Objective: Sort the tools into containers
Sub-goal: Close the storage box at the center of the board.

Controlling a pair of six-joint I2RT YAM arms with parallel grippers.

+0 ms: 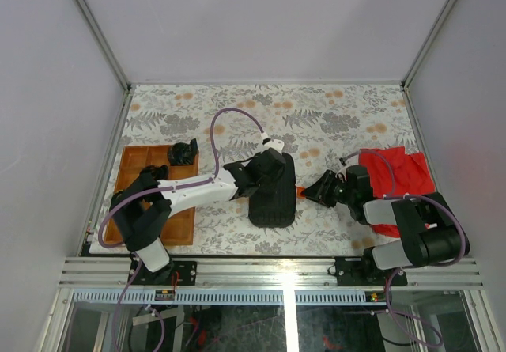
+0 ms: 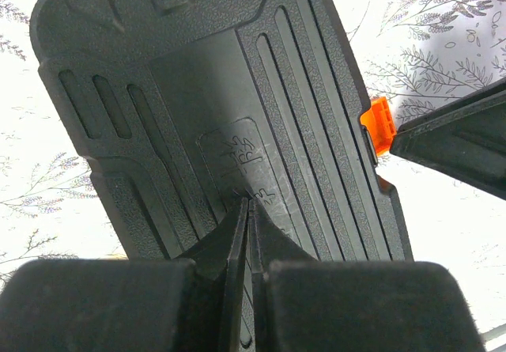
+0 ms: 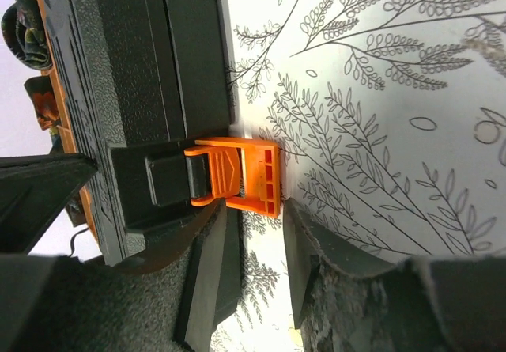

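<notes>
— Leaf-printed cloth covers the worktop [image 1: 340, 123], and pale grey walls close it in on three sides. What lies closest to the arms?

— The black tool case [image 1: 273, 202]. It is closed and lies flat, directly under the left gripper [image 2: 247, 210], with its ribbed lid facing up.

— How does that gripper stand?

— Pinched fully together with nothing between the fingers. The tips rest on the lid, near the embossed panel in its middle.

— And the right gripper [image 3: 254, 224]?

— Narrowly apart and holding nothing; bare cloth shows in the gap between its two fingers. It lies low over the worktop and points at the side of the case.

— What is directly ahead of it?

— The orange latch [image 3: 237, 174], just in front of the fingertips. It sticks out sideways from the case's edge, hinged on a black tab. I cannot tell from the wrist view whether either fingertip touches it.

— Does the left wrist view show the latch too?

— Yes. It is to the right of the left gripper, at the rim of the case, with the dark tip of the right gripper just beside it.

— Anything behind the right gripper?

— A crumpled red cloth [image 1: 399, 174], partly under the right arm.

— Where is the other container?

— The wooden tray [image 1: 130, 162] lies well to the left of the left gripper, at the worktop's left edge and partly under that arm's elbow. A black object [image 1: 183, 153] sits at its far right corner, too small to name.
</notes>
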